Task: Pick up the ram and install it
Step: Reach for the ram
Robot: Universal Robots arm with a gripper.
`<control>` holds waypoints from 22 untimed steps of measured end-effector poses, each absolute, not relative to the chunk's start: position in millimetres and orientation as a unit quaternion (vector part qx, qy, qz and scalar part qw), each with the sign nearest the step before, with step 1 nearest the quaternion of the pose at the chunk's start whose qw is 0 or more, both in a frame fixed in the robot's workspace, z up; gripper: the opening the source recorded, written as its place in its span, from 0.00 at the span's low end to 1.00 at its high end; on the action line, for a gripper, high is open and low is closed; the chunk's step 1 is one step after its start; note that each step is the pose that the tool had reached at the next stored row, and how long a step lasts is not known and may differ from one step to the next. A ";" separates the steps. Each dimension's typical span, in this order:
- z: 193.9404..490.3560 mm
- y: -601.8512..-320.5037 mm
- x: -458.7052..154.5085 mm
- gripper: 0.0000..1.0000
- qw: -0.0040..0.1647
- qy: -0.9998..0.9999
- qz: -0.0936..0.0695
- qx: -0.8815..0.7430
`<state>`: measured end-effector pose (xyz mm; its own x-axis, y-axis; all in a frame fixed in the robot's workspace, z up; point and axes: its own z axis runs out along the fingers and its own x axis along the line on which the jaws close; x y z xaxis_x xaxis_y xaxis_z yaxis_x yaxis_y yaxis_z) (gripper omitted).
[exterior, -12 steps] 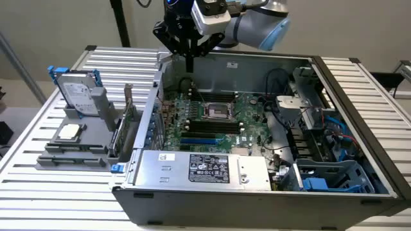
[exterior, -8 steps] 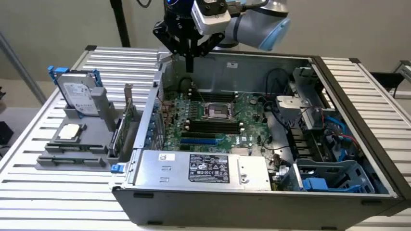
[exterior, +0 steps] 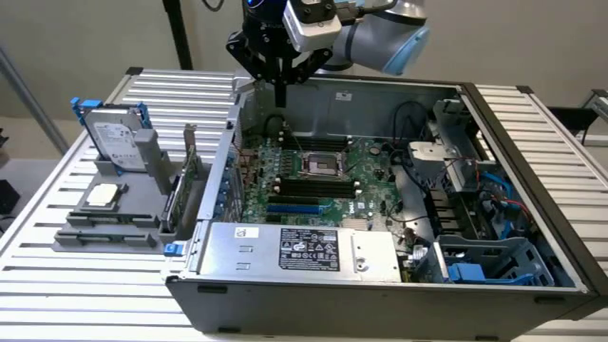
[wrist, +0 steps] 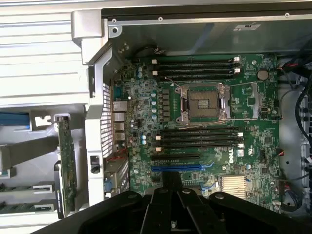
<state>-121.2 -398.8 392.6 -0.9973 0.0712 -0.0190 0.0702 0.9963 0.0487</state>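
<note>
The ram (exterior: 107, 220) is a narrow green stick lying in a slot of the grey parts holder (exterior: 67, 242) on the exterior view's left, outside the computer case; its green edge (wrist: 24, 207) also shows in the wrist view. My gripper (exterior: 282, 91) hangs above the open case, far from the ram, with its black fingers (wrist: 163, 204) shut together and nothing between them. Below it lies the green motherboard (wrist: 253, 126), with black memory slots (wrist: 200, 139) beside the bare processor socket (wrist: 204, 103).
The holder also carries a hard drive (exterior: 119, 142), a square silver processor (exterior: 102, 195) and an upright expansion card (exterior: 190, 178). Inside the open case (exterior: 532, 142) sit a power supply (exterior: 304, 249), cables and a blue-tabbed drive cage (exterior: 485, 267). Ribbed metal table (exterior: 57, 299) surrounds everything.
</note>
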 end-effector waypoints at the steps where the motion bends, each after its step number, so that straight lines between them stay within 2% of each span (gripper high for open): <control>1: 392.6 -398.8 -121.2 0.11 0.010 0.999 0.024 0.035; 22: 392.3 -433.4 -200.3 0.11 0.010 0.999 0.024 0.035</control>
